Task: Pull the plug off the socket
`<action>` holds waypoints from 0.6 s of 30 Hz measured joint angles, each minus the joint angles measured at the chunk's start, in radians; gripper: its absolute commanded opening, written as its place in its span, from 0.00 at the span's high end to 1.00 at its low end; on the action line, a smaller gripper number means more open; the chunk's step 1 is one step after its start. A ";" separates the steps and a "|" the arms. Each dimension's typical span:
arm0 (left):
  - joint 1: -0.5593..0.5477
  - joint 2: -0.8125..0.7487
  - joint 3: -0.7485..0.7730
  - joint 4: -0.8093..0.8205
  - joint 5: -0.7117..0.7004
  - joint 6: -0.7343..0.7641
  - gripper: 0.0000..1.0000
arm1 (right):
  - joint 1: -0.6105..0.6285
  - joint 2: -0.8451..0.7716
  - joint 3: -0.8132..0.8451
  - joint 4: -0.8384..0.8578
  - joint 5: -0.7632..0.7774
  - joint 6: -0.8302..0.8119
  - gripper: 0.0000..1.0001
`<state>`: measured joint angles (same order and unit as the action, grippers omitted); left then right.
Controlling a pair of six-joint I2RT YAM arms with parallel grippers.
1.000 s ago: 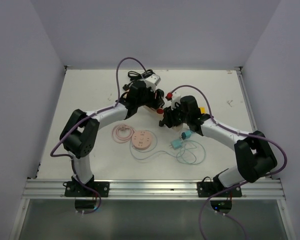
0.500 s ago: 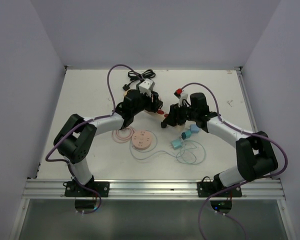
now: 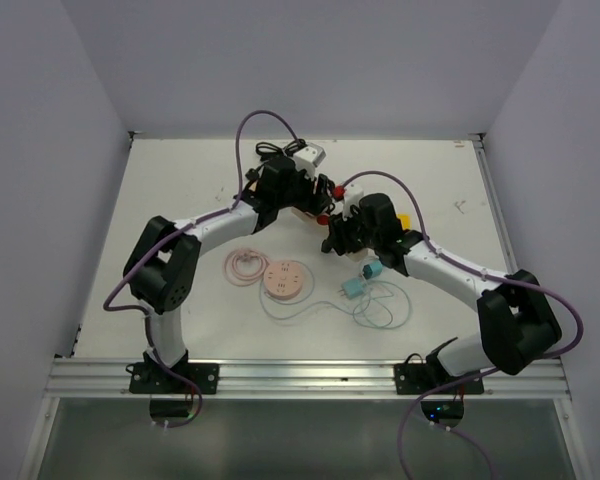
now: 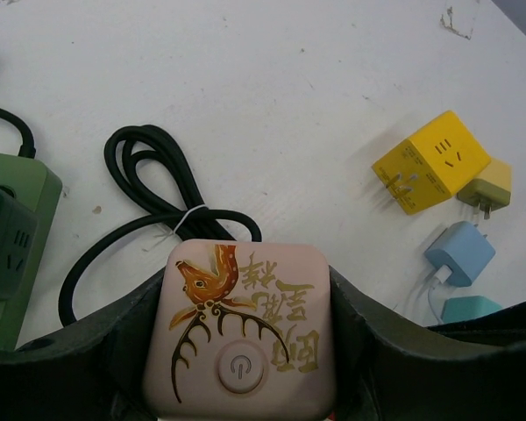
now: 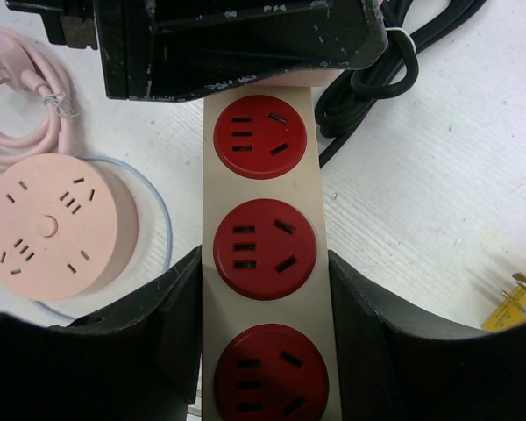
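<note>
Item 1, left gripper: clamped, both black fingers pressed against the sides of the pink deer-print plug, a square block with a round power button toward its 6 o'clock edge. Item 2, right gripper: also clamped, its fingers hard against the long sides of the beige power strip, which shows three red round sockets in a row running from 12 to 6 o'clock in my right wrist view. The strip's 12 o'clock end passes under the left gripper, so I cannot tell from here whether the plug is seated in it. On my overhead feed the two grippers meet just toward 12 o'clock from the middle of the table. Item 3, loose stock: round pink socket hub at 9 o'clock of the strip, with a coiled pink cable at its 11 o'clock; black cable looped at 10 o'clock of the plug; green power strip at 9 o'clock; yellow cube adapter at 2 o'clock, an olive plug touching it; a blue charger and a teal plug at 3 o'clock
</note>
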<state>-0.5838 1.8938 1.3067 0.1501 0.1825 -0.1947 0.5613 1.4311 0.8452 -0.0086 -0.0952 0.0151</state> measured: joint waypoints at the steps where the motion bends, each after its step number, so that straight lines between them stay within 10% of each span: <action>1: 0.000 0.001 0.004 -0.005 0.001 0.000 1.00 | 0.000 0.000 0.000 0.000 0.002 0.001 1.00; 18: -0.012 -0.083 -0.196 0.247 -0.035 -0.079 1.00 | -0.176 0.003 -0.003 -0.023 -0.334 0.179 1.00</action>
<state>-0.5957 1.8107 1.1103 0.3973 0.1474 -0.2737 0.3855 1.4338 0.8421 -0.0315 -0.4290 0.1936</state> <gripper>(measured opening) 0.630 0.528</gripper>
